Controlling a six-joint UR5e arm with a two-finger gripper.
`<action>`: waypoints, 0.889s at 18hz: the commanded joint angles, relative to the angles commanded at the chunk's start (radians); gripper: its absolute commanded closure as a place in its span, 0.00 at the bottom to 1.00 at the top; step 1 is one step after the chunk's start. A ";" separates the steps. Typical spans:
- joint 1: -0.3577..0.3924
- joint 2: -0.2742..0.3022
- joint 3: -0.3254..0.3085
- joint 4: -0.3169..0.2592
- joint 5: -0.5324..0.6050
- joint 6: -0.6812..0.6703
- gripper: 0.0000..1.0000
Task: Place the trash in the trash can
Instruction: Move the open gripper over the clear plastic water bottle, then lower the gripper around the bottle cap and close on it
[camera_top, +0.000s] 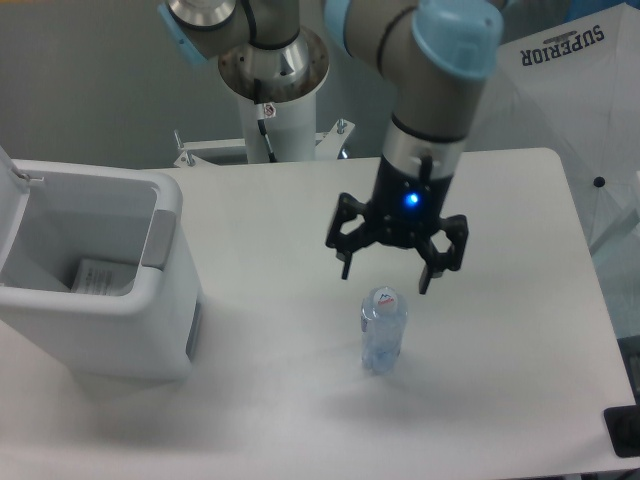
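A small clear water bottle (383, 331) with a white cap stands upright on the white table (300, 400), near its middle front. My gripper (385, 277) hangs just above and behind the bottle's cap, its fingers spread open and empty. The white trash can (100, 300) stands at the table's left, open, its lid (12, 215) raised at the far left. A flat white packet with black print (100, 278) lies inside the can on its grey floor.
The arm's base column (270, 95) rises at the table's back edge, behind the gripper. A white cloth with the word SUPERIOR (570, 80) is at the back right, beyond the table. A dark object (625, 430) sits off the table's front right corner.
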 joint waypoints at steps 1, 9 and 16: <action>-0.003 -0.008 0.011 -0.025 0.025 0.002 0.00; -0.057 -0.071 0.031 -0.033 0.126 -0.014 0.00; -0.071 -0.100 0.031 -0.029 0.155 -0.015 0.04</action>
